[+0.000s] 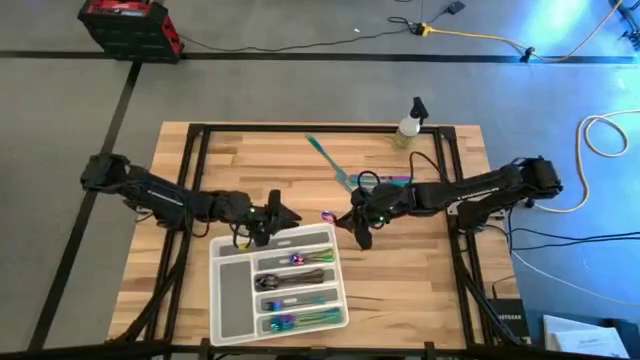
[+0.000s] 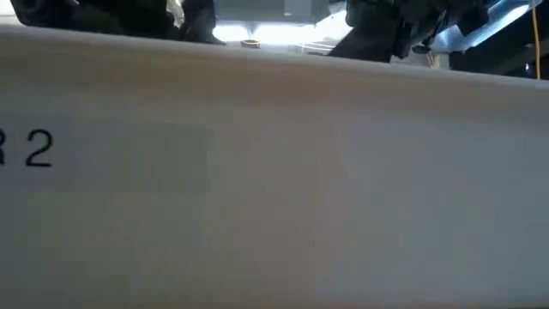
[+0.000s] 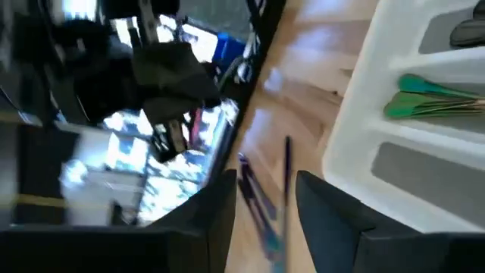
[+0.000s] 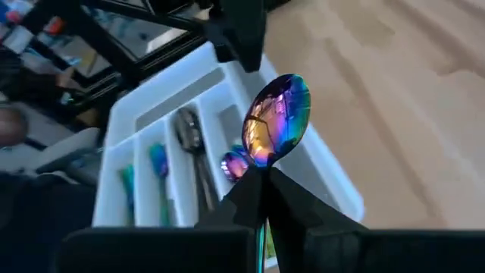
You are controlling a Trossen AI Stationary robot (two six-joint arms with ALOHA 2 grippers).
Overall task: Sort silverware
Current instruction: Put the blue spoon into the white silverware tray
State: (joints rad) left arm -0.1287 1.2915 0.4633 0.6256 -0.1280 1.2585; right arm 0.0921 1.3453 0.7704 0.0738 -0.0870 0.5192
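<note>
Partly done: the tray (image 1: 226, 300), lower centre of the high view, already holds several pieces. Right gripper (image 4: 261, 182) is clamped on a spoon (image 4: 277, 120) above it; left gripper (image 3: 264, 193), jaws apart, hovers over the tray's back edge. A teal piece (image 1: 325, 157) waits upper centre.

Grey floor (image 1: 300, 90) with a red toolbox (image 1: 130, 27) and loose cables (image 1: 470, 35).

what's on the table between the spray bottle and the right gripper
In the high view, loose silverware: a teal piece and a few more lie between the spray bottle and the right gripper, which holds an iridescent spoon.
</note>
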